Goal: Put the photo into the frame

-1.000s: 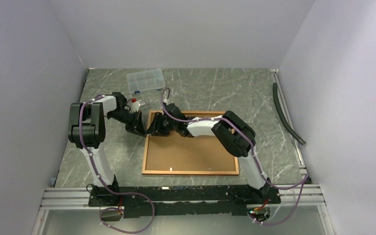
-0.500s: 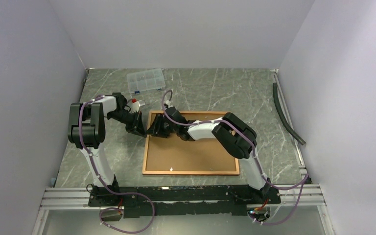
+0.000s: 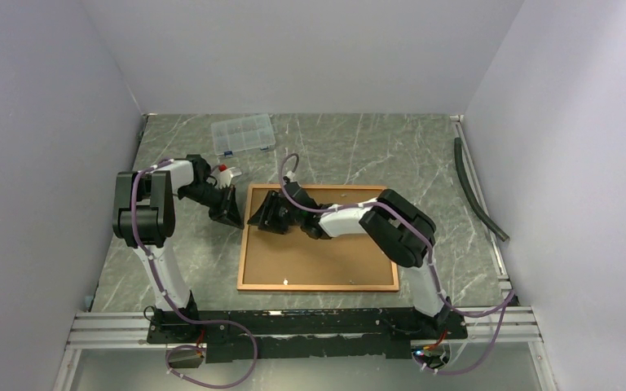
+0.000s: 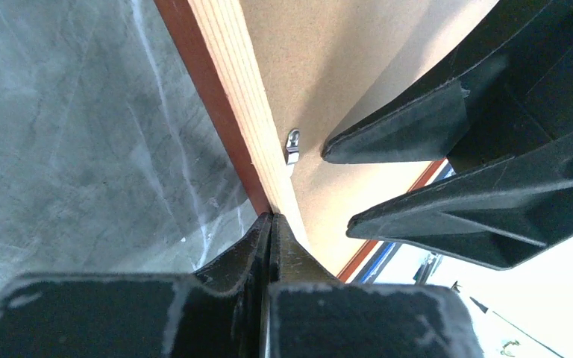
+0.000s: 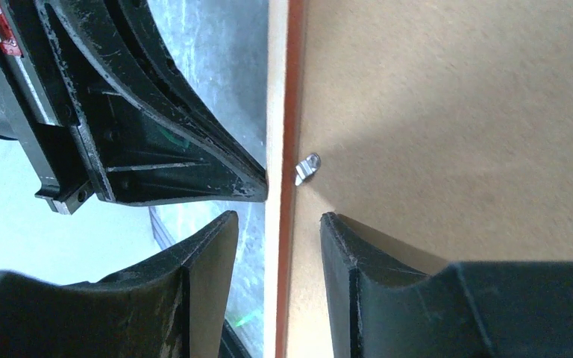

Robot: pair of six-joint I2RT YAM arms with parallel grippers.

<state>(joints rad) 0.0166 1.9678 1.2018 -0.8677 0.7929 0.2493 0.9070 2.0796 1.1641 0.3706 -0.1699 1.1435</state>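
top: overhead, far, looking down | wrists: close-up, seemingly facing each other | shared: frame (image 4: 242, 104) left edge

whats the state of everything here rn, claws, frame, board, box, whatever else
frame, lying flat, back side up
backing board, seated inside the frame
left claw, shut, tips against the frame's left rail
right claw, open, just inside that rail
metal tab, at the rail's inner edge, over the board
compartment box, lid looks shut
photo, not in view
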